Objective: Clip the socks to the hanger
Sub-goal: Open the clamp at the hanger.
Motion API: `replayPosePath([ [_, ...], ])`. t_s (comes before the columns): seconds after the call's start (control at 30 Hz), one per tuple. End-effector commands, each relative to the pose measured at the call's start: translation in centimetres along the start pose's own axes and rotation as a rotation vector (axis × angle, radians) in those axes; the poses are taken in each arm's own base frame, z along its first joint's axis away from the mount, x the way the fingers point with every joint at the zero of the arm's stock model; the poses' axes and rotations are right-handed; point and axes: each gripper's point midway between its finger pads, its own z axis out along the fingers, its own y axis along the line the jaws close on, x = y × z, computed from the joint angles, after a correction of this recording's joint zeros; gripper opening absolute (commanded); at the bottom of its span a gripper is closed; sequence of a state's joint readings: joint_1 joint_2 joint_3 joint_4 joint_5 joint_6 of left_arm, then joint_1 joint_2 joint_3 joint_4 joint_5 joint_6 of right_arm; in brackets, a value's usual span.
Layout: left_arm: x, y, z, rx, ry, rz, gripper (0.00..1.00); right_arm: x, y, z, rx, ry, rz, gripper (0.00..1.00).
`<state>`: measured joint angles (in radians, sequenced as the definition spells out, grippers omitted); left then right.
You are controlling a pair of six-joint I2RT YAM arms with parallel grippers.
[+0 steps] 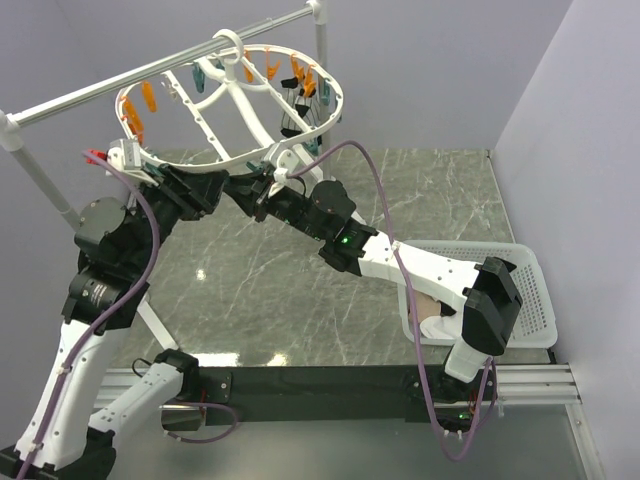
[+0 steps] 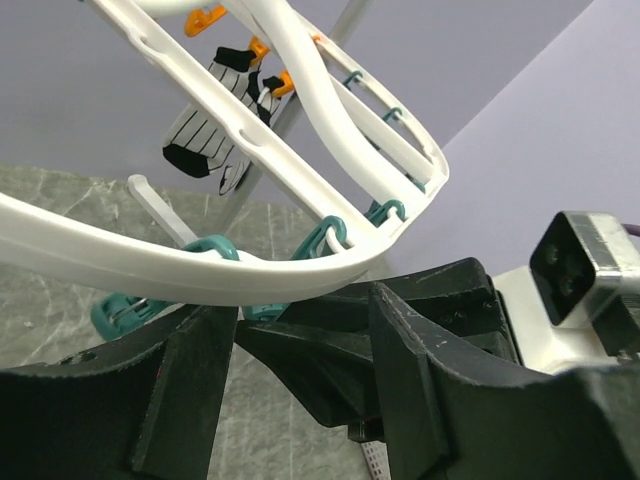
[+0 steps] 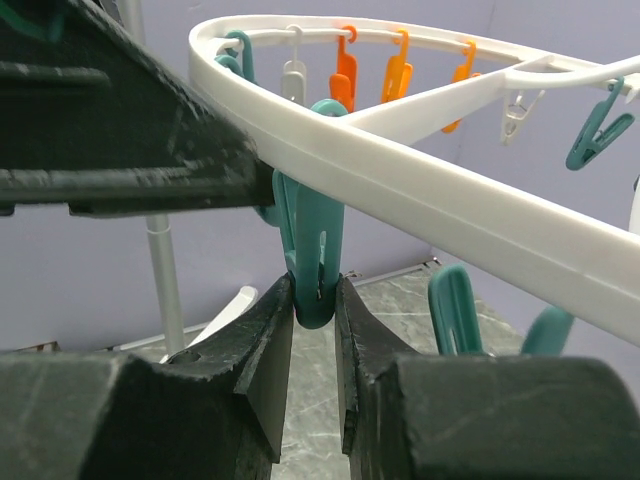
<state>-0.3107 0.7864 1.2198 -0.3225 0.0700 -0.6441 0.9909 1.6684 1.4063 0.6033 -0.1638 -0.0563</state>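
White plastic oval drying hanger [image 1: 340,100] with orange and teal clips hangs by its hook on the silver metal rail [image 1: 150,75], above the far left part of the grey marble-patterned desk [image 1: 430,190]. Both arms reach up to its near rim, I think because the clips there are free.

The right gripper [image 3: 313,290] is closed on the lower end of one teal plastic clip [image 3: 310,230] that hangs from this rim. Probably it holds the clip steady, or presses it, so that a sock can go in. The left gripper [image 2: 295,320] is just beside it, under the same rim, with its jaws partly apart. No sock is between them; only dark shapes show there.

Two thin black-and-white striped socks are already clipped at the far side of the hanger.

The white lattice-sided plastic basket [image 1: 540,290] stands at the right near corner of the desk. A pinkish-beige sock [image 1: 432,310] lies in it, partly hidden by the right arm, so work is left.
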Motion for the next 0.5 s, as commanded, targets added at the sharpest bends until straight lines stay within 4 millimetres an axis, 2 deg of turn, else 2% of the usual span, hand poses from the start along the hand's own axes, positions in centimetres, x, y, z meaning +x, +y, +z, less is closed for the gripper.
replayPosePath([
  [0.0,-1.2,-1.0,-0.1,0.008,-0.035,0.052,0.59,-5.2,-0.6,-0.2,0.034,-0.094,-0.039,0.05],
  [0.2,-0.8,-0.5,0.6,-0.061,-0.047,0.075,0.59,-5.2,-0.5,0.0,0.031,-0.091,-0.048,0.04],
  [0.47,0.3,-1.3,1.8,-0.097,-0.042,0.119,0.57,-5.3,-0.7,-0.1,0.046,-0.086,-0.067,0.04],
])
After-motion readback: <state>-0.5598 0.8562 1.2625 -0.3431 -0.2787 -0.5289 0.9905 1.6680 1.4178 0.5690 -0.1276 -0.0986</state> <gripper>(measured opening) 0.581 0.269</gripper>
